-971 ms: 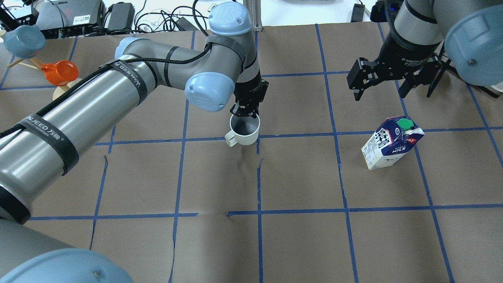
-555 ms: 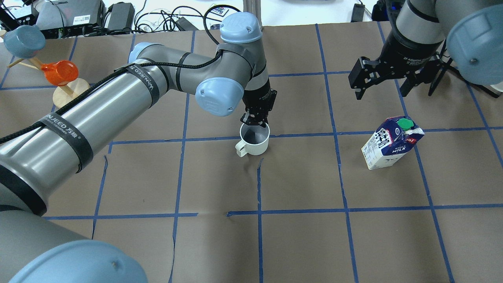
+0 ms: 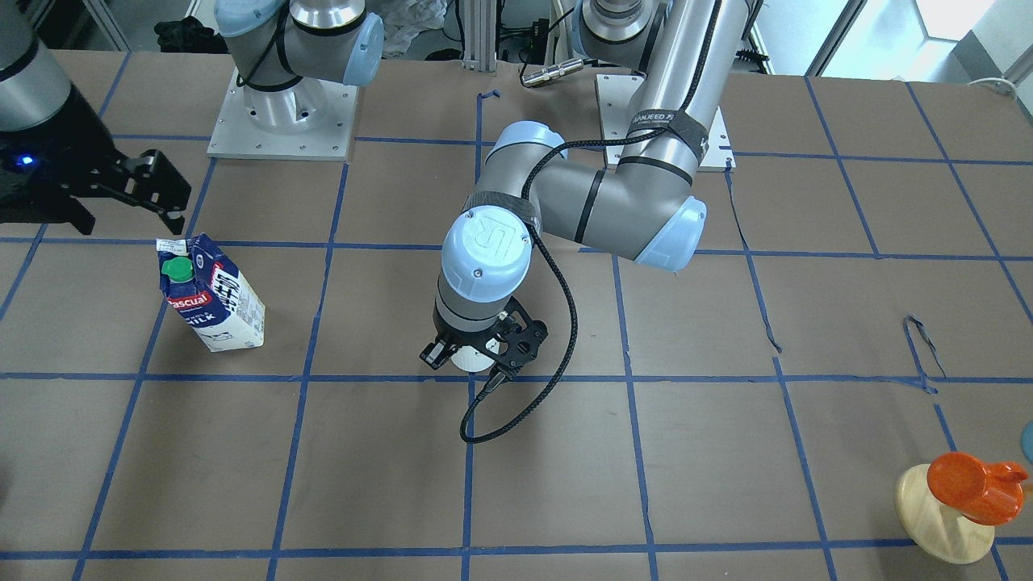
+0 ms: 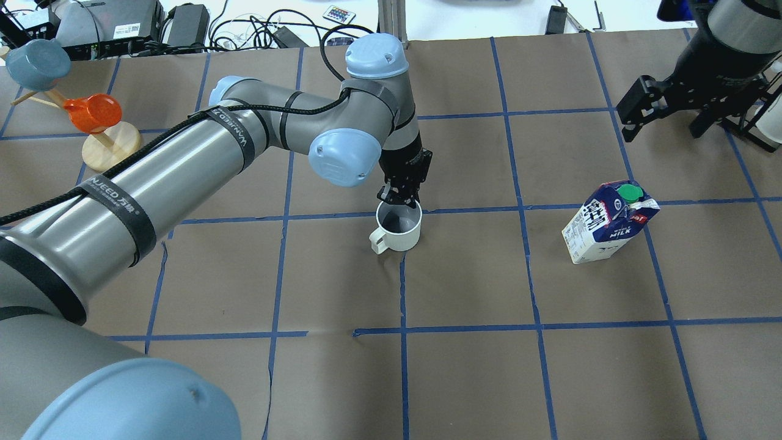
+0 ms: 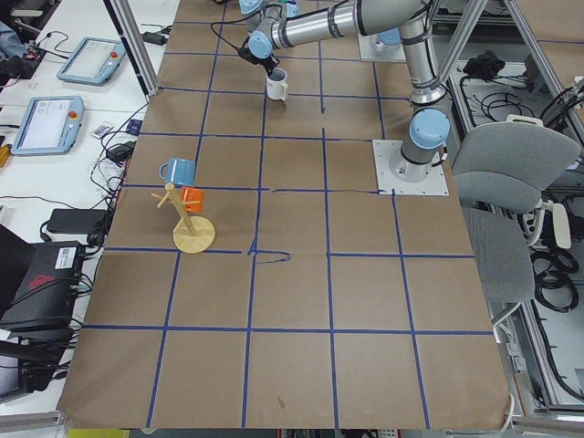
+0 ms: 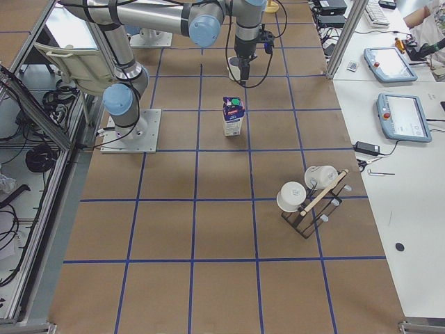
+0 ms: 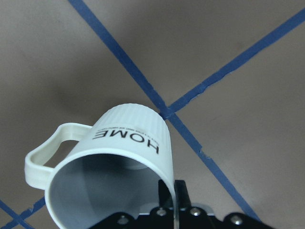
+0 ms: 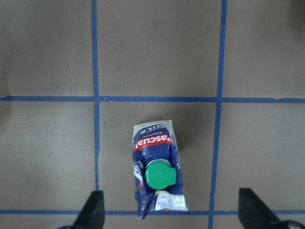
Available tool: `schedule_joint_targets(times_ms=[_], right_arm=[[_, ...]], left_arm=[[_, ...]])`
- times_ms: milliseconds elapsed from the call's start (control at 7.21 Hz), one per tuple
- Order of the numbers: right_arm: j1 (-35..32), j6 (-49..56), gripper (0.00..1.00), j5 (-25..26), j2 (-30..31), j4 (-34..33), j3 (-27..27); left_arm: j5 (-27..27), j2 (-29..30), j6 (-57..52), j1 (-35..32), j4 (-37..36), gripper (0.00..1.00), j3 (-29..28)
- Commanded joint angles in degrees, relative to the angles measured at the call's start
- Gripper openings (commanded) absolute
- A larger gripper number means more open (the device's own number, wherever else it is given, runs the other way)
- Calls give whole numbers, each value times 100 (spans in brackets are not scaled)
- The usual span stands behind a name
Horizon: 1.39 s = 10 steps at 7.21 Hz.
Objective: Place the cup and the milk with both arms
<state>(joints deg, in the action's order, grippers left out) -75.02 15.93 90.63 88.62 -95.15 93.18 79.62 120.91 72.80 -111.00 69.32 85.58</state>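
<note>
The white cup (image 4: 400, 231) with "HOME" lettering (image 7: 124, 143) stands upright near the table's middle, on a tape crossing, handle toward the left. My left gripper (image 4: 400, 199) is shut on its far rim, one finger inside and one outside. I cannot tell whether the cup touches the paper. In the front-facing view the wrist hides most of the cup (image 3: 470, 362). The milk (image 4: 606, 225) stands alone at the right; it also shows in the front-facing view (image 3: 214, 300) and below the right wrist camera (image 8: 157, 171). My right gripper (image 4: 666, 125) is open and empty, above and beyond the carton.
A wooden mug tree (image 4: 110, 146) with an orange cup (image 4: 91, 113) and a blue cup (image 4: 30, 61) stands at the far left. A rack with white cups (image 6: 309, 198) stands at the right end. Cables and boxes (image 4: 122, 24) line the far edge.
My left arm has carried the cup rightward and a little nearer. My right gripper has moved right, towards the milk, still open. The milk has not moved.
</note>
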Motion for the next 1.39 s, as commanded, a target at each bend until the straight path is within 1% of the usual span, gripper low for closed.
schedule_joint_targets(times_ms=[0,139,277,416,693,832,971,1109,1248], right_arm=[[146,156,100,69,-379,-338,251],[146,182,100,-1,-398,-416,558],[120,191,100,-36,-389,-834,769],[111,366,100,-46,-398,-925,867],[67,350,100,-89,-355,-822,877],[58,428,100,-90,-398,-812,929],[41,438,100,-107,-389,-821,1086],[49,664,100,-98,-398,-838,1210],[49,657,100,-55,-398,-873,1237]], left_arm=[[-8,-23,6,0,20,100,-15],[1,-32,-3,9,12,100,-33],[-8,-58,-3,9,-6,100,-67],[10,-137,-81,35,-23,100,-111],[71,-426,-615,489,63,100,-269],[71,-689,-731,579,282,100,-296],[71,-1083,-967,580,641,100,-227],[89,-1426,-1283,623,827,100,-226],[237,-1612,-1460,685,829,100,-217]])
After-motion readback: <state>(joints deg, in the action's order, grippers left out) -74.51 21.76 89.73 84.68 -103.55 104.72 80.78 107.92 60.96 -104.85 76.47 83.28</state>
